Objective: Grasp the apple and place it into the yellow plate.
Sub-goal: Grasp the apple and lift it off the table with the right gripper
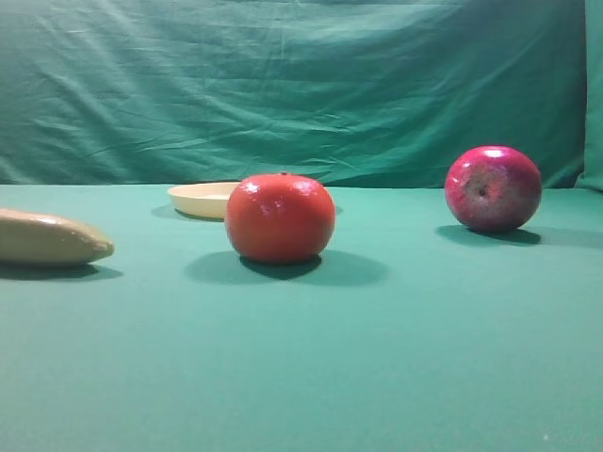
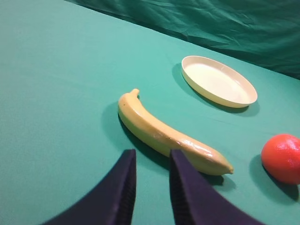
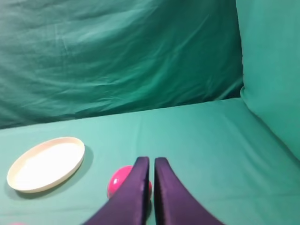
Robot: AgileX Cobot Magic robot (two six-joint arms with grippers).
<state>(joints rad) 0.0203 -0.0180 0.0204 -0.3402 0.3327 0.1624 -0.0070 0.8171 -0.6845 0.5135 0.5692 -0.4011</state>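
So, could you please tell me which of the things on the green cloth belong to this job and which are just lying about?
For the job:
- apple
- yellow plate

Just lying about:
- banana
- orange-red fruit

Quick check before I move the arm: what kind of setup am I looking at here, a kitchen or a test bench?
Most likely a staged test bench, not a kitchen: green cloth covers the table and hangs as a backdrop, and only props lie on it: the apple, yellow plate, a banana and an orange-red fruit.
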